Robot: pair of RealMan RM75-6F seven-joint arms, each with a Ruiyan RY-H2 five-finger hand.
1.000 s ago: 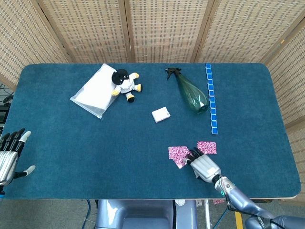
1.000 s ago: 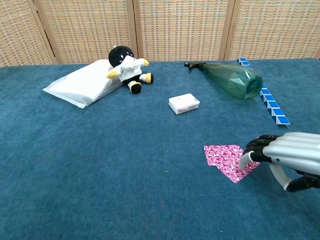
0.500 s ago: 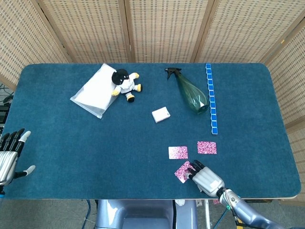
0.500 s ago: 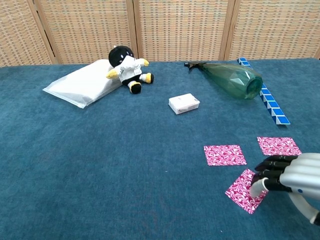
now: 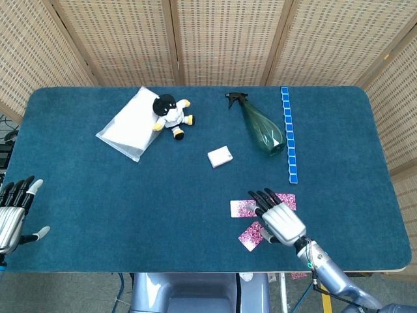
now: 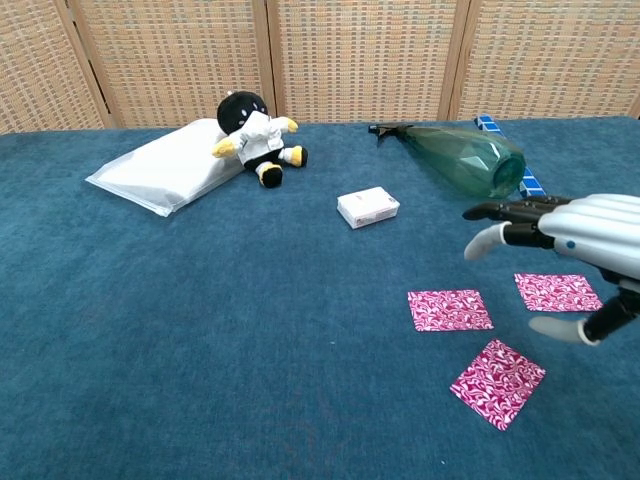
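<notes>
Three pink patterned cards lie near the table's front right. In the chest view they are the left card point(image 6: 450, 310), the right card point(image 6: 557, 292) and a tilted card point(image 6: 498, 382) closest to the front edge. My right hand point(image 6: 570, 238) hovers above them with fingers stretched apart, holding nothing and touching no card. From the head view the right hand point(image 5: 277, 219) partly covers the right card point(image 5: 287, 197) and sits to the right of the left card point(image 5: 242, 208) and the tilted card point(image 5: 250, 236). My left hand point(image 5: 13, 212) hangs open off the table's left edge, far from everything.
A small white card box point(image 6: 368, 207) lies mid-table. Behind it are a green spray bottle point(image 6: 465, 158) on its side, a blue segmented strip point(image 5: 288, 137), a plush doll point(image 6: 255, 138) and a white pouch point(image 6: 165, 165). Wicker screens stand behind the table.
My right hand dragged one card toward the front edge, let it go there, then rose and moved back over the cards with fingers spread. The left hand stayed put.
</notes>
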